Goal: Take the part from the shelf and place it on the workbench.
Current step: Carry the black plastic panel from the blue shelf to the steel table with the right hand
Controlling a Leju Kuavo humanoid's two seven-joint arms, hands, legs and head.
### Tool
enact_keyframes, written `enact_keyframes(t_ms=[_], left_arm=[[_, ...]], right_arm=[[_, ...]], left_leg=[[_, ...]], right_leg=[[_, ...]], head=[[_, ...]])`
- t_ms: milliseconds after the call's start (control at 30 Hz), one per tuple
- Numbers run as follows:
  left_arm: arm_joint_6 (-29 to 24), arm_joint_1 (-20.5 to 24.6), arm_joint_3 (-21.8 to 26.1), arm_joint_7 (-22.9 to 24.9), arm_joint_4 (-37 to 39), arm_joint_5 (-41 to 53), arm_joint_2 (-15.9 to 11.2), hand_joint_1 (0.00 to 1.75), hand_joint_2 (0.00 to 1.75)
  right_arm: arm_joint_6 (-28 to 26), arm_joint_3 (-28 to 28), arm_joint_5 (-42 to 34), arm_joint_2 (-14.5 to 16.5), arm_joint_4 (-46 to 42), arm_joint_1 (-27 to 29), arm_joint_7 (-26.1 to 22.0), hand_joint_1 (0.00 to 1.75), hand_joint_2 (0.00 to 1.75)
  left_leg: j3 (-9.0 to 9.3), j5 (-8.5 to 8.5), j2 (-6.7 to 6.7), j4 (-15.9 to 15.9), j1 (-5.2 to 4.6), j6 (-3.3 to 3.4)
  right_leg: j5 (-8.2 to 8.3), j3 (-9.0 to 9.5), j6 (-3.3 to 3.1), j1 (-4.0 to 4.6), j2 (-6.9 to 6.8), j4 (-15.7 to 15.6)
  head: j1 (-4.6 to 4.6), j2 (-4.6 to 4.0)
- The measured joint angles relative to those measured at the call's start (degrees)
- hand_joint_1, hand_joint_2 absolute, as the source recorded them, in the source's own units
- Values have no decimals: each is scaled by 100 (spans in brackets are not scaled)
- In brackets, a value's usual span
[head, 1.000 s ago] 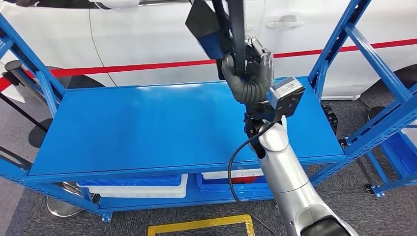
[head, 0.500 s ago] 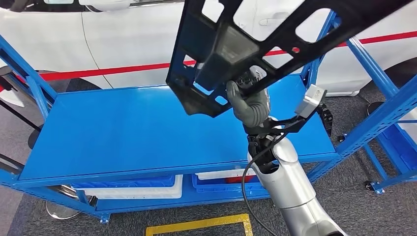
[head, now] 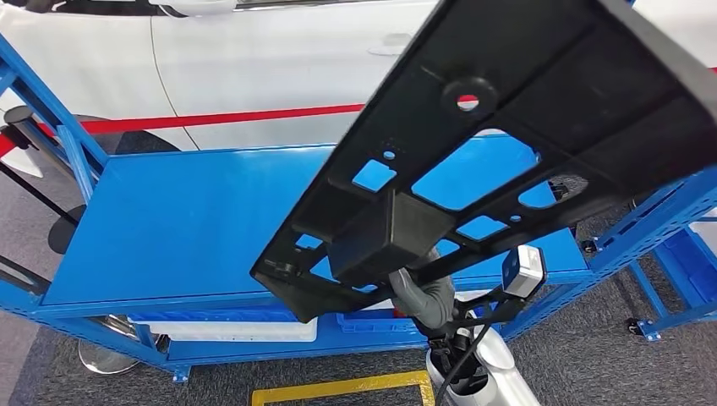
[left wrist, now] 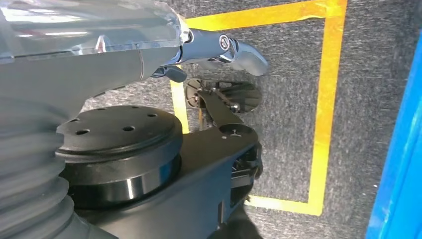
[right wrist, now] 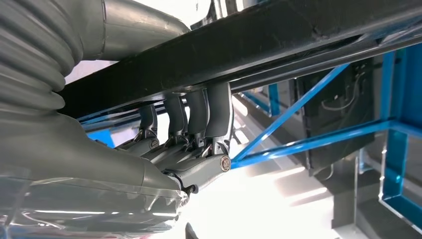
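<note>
The blue shelf (head: 194, 220) is seen beneath the black part (head: 524, 152), which is carried clear above it, its long axis slanting from low near the robot to high on the right. The part is gripped from below by the right hand (head: 423, 296). The left hand (left wrist: 224, 47) hangs with fingers open, holding nothing. No legible writing is seen.

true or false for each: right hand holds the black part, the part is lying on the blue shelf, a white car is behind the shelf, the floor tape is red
1. The right hand holds the black part: true.
2. The part is lying on the blue shelf: false, it is lifted above the shelf, tilted.
3. A white car stands behind the shelf: true.
4. The floor tape in front of the shelf is red: false, it is yellow.
</note>
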State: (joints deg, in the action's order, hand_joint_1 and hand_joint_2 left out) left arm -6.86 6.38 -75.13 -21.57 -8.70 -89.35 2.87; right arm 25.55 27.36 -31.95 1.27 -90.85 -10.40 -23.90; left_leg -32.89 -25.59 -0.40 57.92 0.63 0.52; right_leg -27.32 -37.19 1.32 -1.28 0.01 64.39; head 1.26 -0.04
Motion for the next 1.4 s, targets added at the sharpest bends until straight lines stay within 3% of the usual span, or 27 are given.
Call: enact_keyframes(t_ms=[67,200,267,333,367,400,433,500,567,667,733,833,867,900,933,1000,1067,1233,1300,1367,1400], left_arm=[[0,-3,19,-21,0,1,-2,0,175],[-8,-15,32,-26,0,1,-3,0,175],[-33,-14,35,-13,0,0,-3,0,175],[-58,-18,38,29,0,-1,-3,0,175],[-64,-22,39,55,0,-1,-3,0,175],[-67,-26,41,79,0,0,-3,0,175],[-68,-27,43,94,0,1,-3,0,175],[-75,-21,44,120,2,5,-9,0,175],[-84,-11,44,158,7,8,-24,0,175],[-101,-12,44,217,11,8,-32,0,175],[-132,-10,45,253,11,7,-29,0,175],[-155,-9,52,276,11,2,-28,0,175],[-158,-13,56,276,11,2,-27,0,175],[-161,-16,61,276,11,2,-26,0,175],[-166,-18,67,275,11,2,-25,0,175],[-174,-19,74,273,11,2,-25,0,175],[-177,-15,79,264,11,1,-24,0,175],[-170,-15,116,220,11,1,-25,0,175],[-166,-15,132,206,11,0,-25,0,175],[-161,-22,151,201,12,-1,-25,0,175],[-155,-27,160,201,13,-1,-25,0,175]], right_arm=[[107,29,-12,-27,-92,198,-5,175,175],[239,57,-10,-63,-207,520,-22,175,175],[286,57,21,-66,-270,610,-20,175,175],[321,57,71,-65,-317,707,1,175,175],[328,57,95,-65,-331,756,17,175,175],[331,56,116,-65,-348,802,40,175,175],[330,56,137,-64,-368,838,59,175,175],[324,54,187,-64,-425,883,87,175,175],[308,49,253,-63,-476,914,93,175,175],[253,41,357,-63,-524,956,96,175,175],[214,25,428,-63,-556,964,95,175,175],[149,-8,529,-62,-582,985,93,175,175],[131,-21,558,-63,-583,998,92,175,175],[120,-34,588,-63,-582,1011,91,175,175],[115,-47,617,-63,-582,1018,88,175,175],[103,-66,665,-62,-585,1018,82,175,175],[96,-76,685,-61,-592,1015,77,175,175],[108,-94,768,-48,-600,1014,46,175,175],[122,-97,788,-21,-600,1009,10,175,175],[128,-100,792,-4,-598,1007,-14,175,175],[129,-102,793,-1,-597,1007,-16,175,175]], left_leg=[[-7,-45,-3,51,-14,-63],[-21,-125,1,117,1,-185],[-209,-410,10,560,9,-233],[-563,-786,13,1352,9,-258],[-693,-875,13,1641,8,-256],[-731,-851,12,1730,5,-241],[-653,-720,12,1575,0,-213],[-250,-339,13,770,-34,-110],[44,-155,25,165,-81,-28],[96,-112,30,13,-99,21],[133,-46,39,-75,-65,72],[135,1,59,-121,-51,116],[127,2,60,-118,-51,116],[122,1,60,-111,-50,115],[121,-2,57,-100,-47,109],[123,-23,47,-60,-40,80],[94,-61,37,6,-59,18],[33,-158,35,125,-46,-146],[-187,-462,36,624,-30,-204],[-548,-811,36,1402,-20,-242],[-663,-870,37,1649,-17,-247]], right_leg=[[118,218,-49,7,13,-429],[125,225,-204,27,22,-471],[136,232,-262,15,9,-489],[134,230,-288,35,1,-488],[133,230,-292,48,0,-487],[132,233,-294,63,1,-486],[132,239,-294,77,4,-486],[132,257,-293,100,12,-486],[135,261,-273,113,12,-484],[152,260,-187,105,0,-499],[50,220,-123,104,2,-380],[-483,-196,-53,79,5,547],[-610,-349,-34,67,4,881],[-623,-418,-19,56,3,1038],[-524,-378,-7,42,1,977],[-144,-18,2,12,-2,294],[57,286,-40,13,3,-326],[78,323,-218,37,17,-494],[90,325,-267,25,1,-510],[90,314,-287,37,-5,-508],[90,313,-289,44,-6,-506]], head=[[3,0],[9,0],[12,0],[13,0],[13,0],[13,0],[12,0],[10,0],[8,0],[8,0],[3,0],[-7,0],[-8,0],[-8,0],[-8,0],[-9,0],[-6,0],[0,-1],[6,0],[9,0],[10,0]])
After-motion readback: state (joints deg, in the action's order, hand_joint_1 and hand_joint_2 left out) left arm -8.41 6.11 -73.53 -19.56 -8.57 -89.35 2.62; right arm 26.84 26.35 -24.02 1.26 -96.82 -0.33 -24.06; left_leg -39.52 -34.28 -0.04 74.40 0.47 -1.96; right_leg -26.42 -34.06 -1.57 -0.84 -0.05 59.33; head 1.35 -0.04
